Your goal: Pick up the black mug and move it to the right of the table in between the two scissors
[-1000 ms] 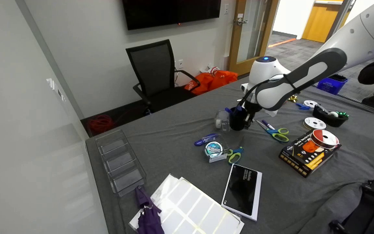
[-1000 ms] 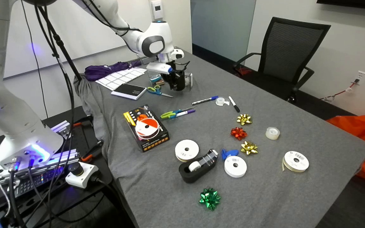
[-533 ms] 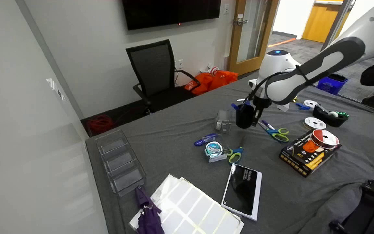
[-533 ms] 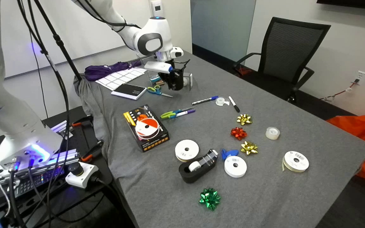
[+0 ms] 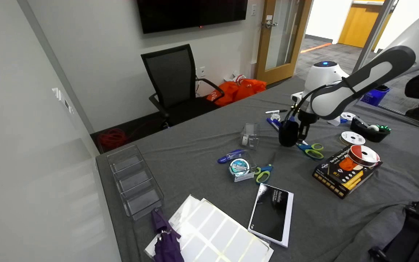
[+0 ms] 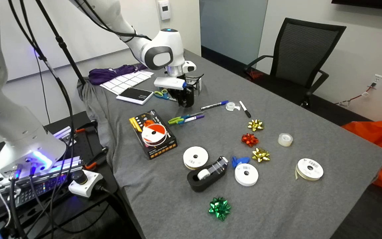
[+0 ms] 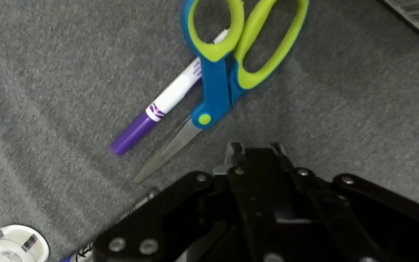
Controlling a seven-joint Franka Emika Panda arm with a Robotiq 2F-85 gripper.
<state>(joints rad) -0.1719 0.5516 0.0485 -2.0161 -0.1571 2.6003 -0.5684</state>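
My gripper (image 7: 256,147) is shut on the black mug (image 5: 288,134), which also shows in an exterior view (image 6: 188,98). Its fingers (image 7: 235,149) stand a little apart with a dark part of the mug between them. The mug is upright over the grey cloth of the table (image 5: 195,145); I cannot tell whether its base touches. Green-and-blue scissors (image 5: 313,151) lie beside the mug, and they also show in the wrist view (image 7: 215,83). The other scissors (image 5: 264,175) lie nearer the notebook, also in an exterior view (image 6: 161,94), partly hidden there by the gripper.
A white-and-purple marker (image 7: 175,91) lies under the nearer scissors. A clear holder (image 5: 250,136), a clear box with a teal tape roll (image 5: 239,167), a notebook (image 5: 272,214) and a black box with a ribbon spool (image 6: 153,134) stand around. A blue marker (image 6: 214,105) lies close by.
The gripper has carried the mug away from the clear holder, toward the scissors with the marker. Over the last half second the arm and mug have stayed at about the same height.
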